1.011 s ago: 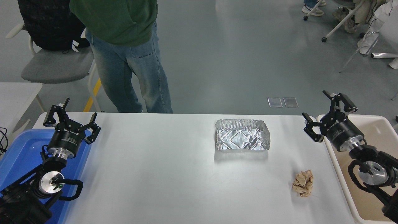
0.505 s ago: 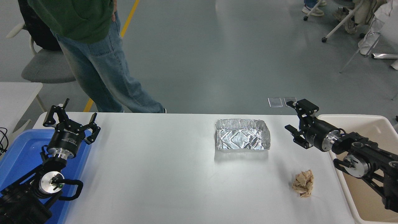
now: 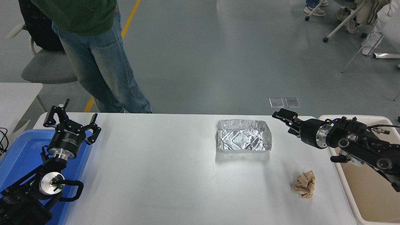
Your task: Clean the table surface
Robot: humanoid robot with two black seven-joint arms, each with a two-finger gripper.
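Table point(image 3: 156, 175): the white top filled the lower frame, from the near edge to the far edge where a person point(image 3: 93, 47) stood off its far-left corner.
Litter: two things lay on its right half. A foil tray point(image 3: 243, 138) sat near the far edge, empty as far as I could tell. A crumpled brown paper ball point(image 3: 304, 184) lay toward the near-right corner, well apart from the tray.
Right gripper point(image 3: 281, 118): it hung over the far-right part of the table, just right of the tray and touching nothing. It was turned nearly side-on, so I could not tell whether its fingers stood spread or pressed together.
Left gripper point(image 3: 71, 121): parked at the left edge over the blue bin point(image 3: 18, 153), fingers spread, holding nothing.
Tub point(image 3: 368, 187): a cream tub stood against the right edge (probably where the litter belonged).
Step in hand: by my reading, the reach for the tray, the nearer piece.
Doing it well: foil is thin and dents easily. I would take one rim wall, one finger inside and one outside, and close lightly. Lift clear before swinging right, so the tray does not drag or snag the tub's rim.
Risk: too hard a squeeze could fold the wall and let the tray slip.
Left to do: both pieces were on the table, so cleaning had hardly begun.
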